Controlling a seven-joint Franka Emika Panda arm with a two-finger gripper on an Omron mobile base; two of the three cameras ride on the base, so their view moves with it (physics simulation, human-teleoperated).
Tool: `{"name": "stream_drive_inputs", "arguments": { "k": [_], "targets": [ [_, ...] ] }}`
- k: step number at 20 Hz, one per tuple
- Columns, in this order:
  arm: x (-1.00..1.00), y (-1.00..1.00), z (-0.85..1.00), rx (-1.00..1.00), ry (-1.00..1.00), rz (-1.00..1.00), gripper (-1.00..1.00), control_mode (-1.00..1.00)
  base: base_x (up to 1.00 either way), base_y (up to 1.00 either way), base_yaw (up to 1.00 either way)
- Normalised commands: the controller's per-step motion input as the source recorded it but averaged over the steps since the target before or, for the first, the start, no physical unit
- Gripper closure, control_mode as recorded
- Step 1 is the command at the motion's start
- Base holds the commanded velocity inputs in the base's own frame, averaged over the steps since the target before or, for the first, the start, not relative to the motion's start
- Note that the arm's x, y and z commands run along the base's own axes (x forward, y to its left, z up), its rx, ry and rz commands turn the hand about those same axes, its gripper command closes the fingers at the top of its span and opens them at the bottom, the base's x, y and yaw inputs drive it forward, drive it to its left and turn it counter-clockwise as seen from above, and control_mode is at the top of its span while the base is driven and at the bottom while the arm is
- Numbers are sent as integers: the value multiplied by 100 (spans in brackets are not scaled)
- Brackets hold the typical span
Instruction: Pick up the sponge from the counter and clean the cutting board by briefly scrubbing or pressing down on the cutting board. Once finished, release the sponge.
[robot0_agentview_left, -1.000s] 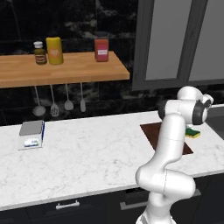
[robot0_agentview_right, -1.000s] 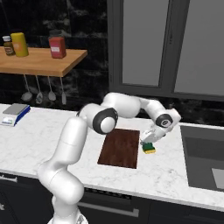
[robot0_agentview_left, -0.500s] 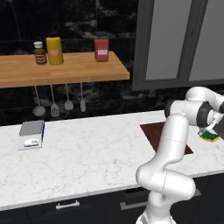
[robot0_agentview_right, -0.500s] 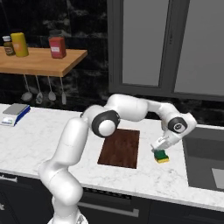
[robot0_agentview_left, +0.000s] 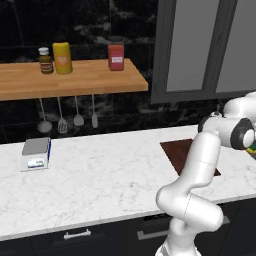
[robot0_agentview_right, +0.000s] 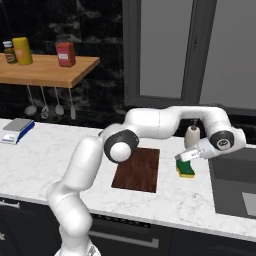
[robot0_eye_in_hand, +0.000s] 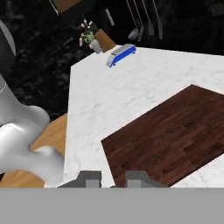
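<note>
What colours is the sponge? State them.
The sponge is dark green on top over a yellow bottom layer, clearest in the right base view.

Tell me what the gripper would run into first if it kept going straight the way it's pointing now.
Probably the cutting board: in the hand view the gripper looks along the counter with the board's near corner just ahead. Depth is unclear, so bare counter could come first.

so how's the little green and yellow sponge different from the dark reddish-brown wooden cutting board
The green-topped yellow sponge is a small thick block; the dark reddish-brown wooden cutting board is a thin flat rectangle, several times wider. The sponge is two-coloured, the board one wood tone with grain. The sponge sits at the tip of the gripper, to the right of the board, which lies flat on the white marble counter by itself. Both are rectangular.
</note>
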Motion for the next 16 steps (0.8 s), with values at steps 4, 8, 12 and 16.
{"name": "stream_drive_inputs", "arguments": {
  "k": [4,8,12,16],
  "targets": [
    [-87,-60,97,15,-5,-8,100,-100,0,0,0],
    [-18,-44,67,5,0,-6,100,-100,0,0,0],
    [11,31,13,14,-13,0,100,-100,0,0,0],
    [21,32,-70,7,-16,0,100,-100,0,0,0]
  ]
}}
